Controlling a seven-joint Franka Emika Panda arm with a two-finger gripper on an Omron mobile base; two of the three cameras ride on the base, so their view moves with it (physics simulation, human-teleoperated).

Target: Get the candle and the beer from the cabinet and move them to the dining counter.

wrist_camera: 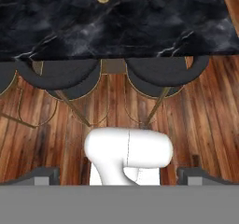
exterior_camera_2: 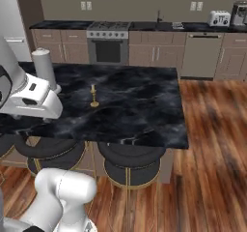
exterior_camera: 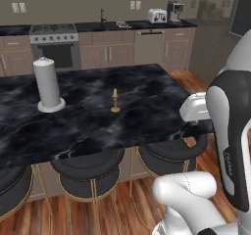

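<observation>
Left base view: candle (exterior_camera: pixel 115 102) upright mid dining counter (exterior_camera: pixel 147 111), edges apart.

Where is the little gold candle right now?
The candle stands upright on the black dining counter, near its middle in both base views. The white paper-towel roll stands to its left, apart from it.

A wood plank floor (exterior_camera_2: pixel 212 144) runs under round dark stools (exterior_camera: pixel 88 173) with gold legs, and along the far beige wall stand brown lower cabinets (exterior_camera: pixel 105 55) — a steel stove (exterior_camera_2: pixel 108 43), a white toaster (exterior_camera: pixel 157 15).
</observation>
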